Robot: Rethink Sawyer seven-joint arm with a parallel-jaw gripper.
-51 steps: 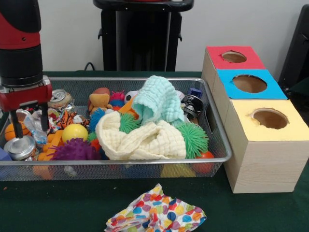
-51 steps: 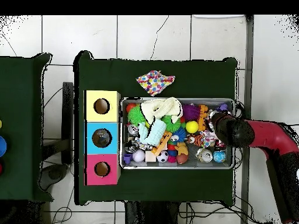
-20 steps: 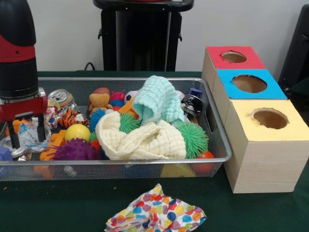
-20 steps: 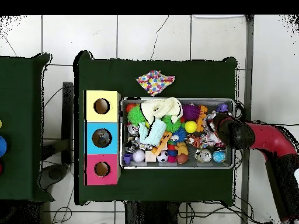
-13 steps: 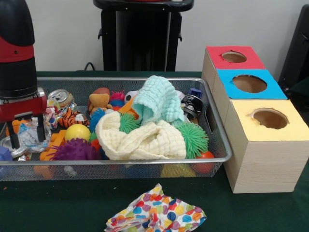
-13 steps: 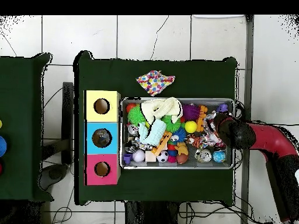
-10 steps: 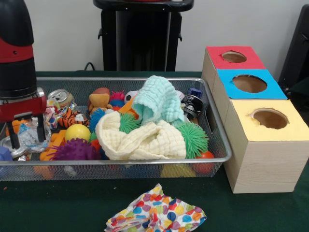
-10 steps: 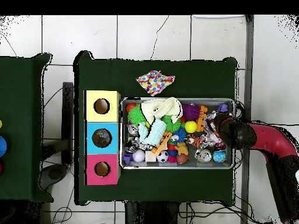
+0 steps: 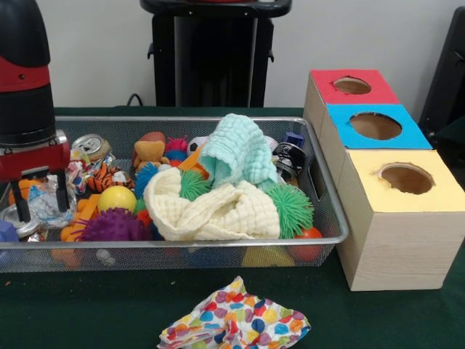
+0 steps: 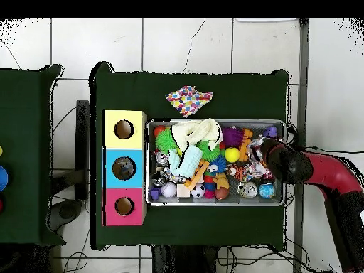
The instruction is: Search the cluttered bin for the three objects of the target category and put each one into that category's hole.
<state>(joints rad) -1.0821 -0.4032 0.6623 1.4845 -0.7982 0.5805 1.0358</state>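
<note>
Straddling a crumpled clear wrapper (image 9: 45, 202) at the wire bin (image 9: 218, 241)'s end farthest from the three holed boxes (image 9: 378, 125), gripper (image 9: 40, 209) spread open. Needing lowering deeper, then closing firmly, avoiding the neighbouring silver can (image 9: 13, 220).

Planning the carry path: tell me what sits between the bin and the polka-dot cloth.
Only bare green table. The front view shows it between the mesh bin and the polka-dot cloth.
</note>
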